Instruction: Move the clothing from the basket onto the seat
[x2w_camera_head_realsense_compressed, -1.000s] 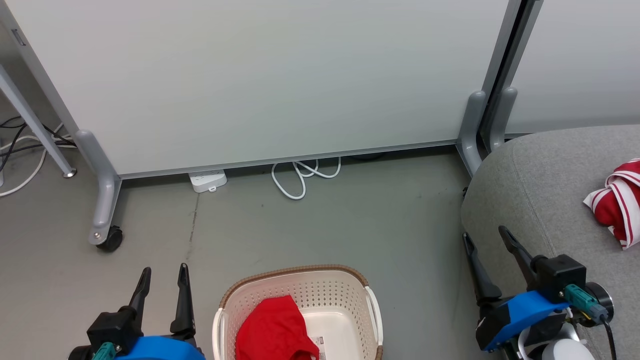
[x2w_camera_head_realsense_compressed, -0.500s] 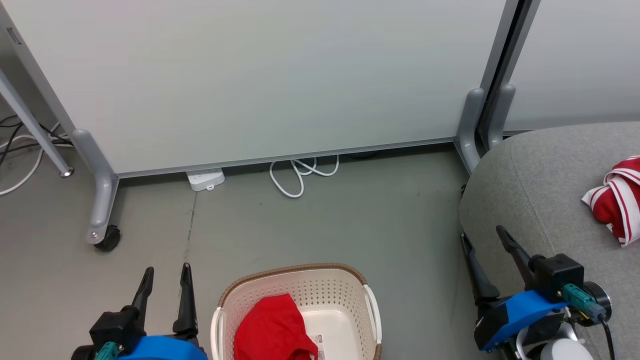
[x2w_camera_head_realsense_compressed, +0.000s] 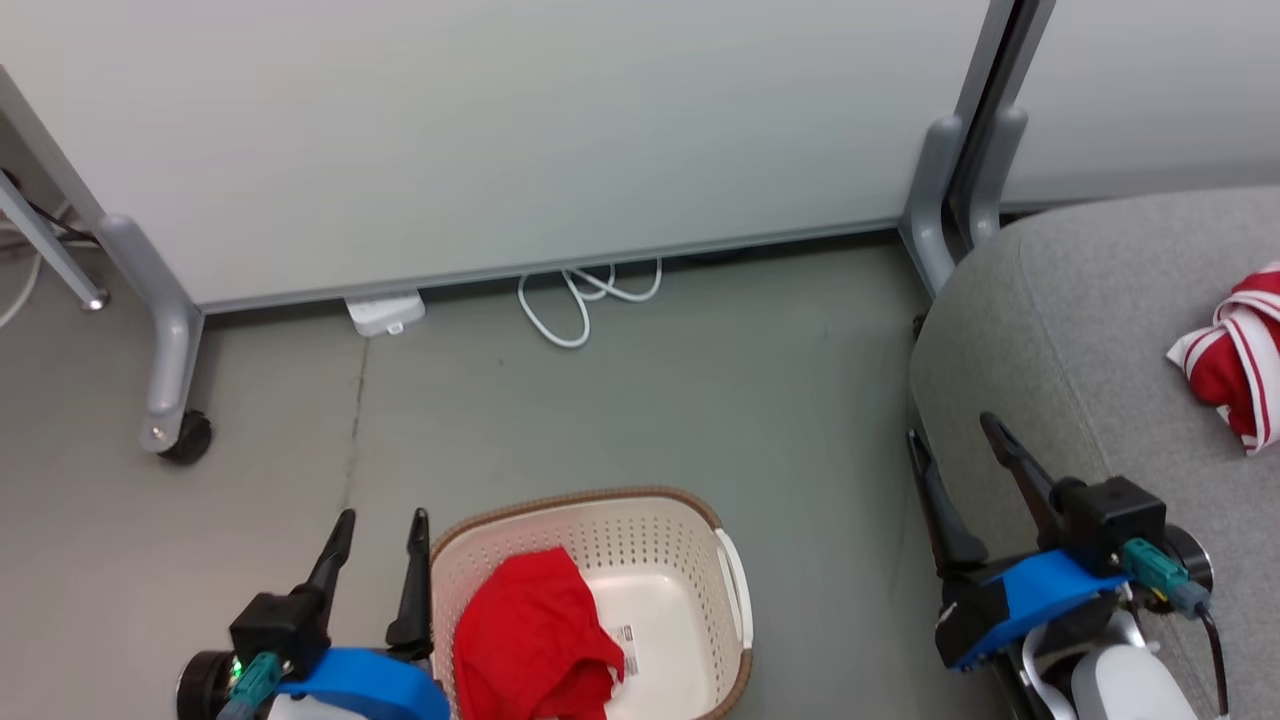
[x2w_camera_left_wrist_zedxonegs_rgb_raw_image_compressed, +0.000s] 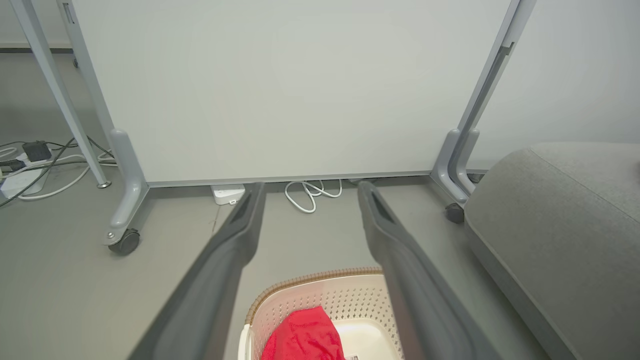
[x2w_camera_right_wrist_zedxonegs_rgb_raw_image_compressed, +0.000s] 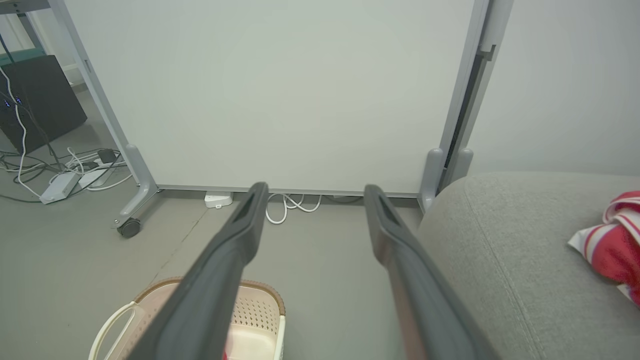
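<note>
**Both hands open, one garment in the basket, one on the seat**

The left hand (x2w_camera_head_realsense_compressed: 383, 518) is empty with its fingers spread. It hangs just left of the basket (x2w_camera_head_realsense_compressed: 735, 590), its right finger close beside the brown rim. The right hand (x2w_camera_head_realsense_compressed: 950, 428) is also spread and empty, at the seat's (x2w_camera_head_realsense_compressed: 1060, 340) left edge and well apart from the basket.

The red garment (x2w_camera_head_realsense_compressed: 530, 640) lies crumpled in the left half of the basket, against the left wall. Its long axis runs from the far wall toward the robot, with the narrower end pointing away. A small label (x2w_camera_head_realsense_compressed: 625, 637) sits on the bare basket bottom beside it. The striped garment (x2w_camera_head_realsense_compressed: 1235, 360) lies bunched on the seat, cut by the head view's right edge. Its length also runs away from the robot, and its white stripes slant across it.

The basket stands on the grey floor (x2w_camera_head_realsense_compressed: 700, 420), with open floor between it and the seat. Beyond it is a pale panel (x2w_camera_head_realsense_compressed: 500, 130) on grey legs, one of them ending in a caster (x2w_camera_head_realsense_compressed: 185, 437). A white cable (x2w_camera_head_realsense_compressed: 580, 300) loops out from under the panel, and a power strip (x2w_camera_head_realsense_compressed: 383, 313) lies at its foot.

The left wrist view looks down between the fingers onto the red garment and takes in the seat's bare end. The right wrist view catches the basket's rim and handle at the lower left and the striped garment at the right edge. It also shows a black box (x2w_camera_right_wrist_zedxonegs_rgb_raw_image_compressed: 40, 100) with loose wires at the far left.
</note>
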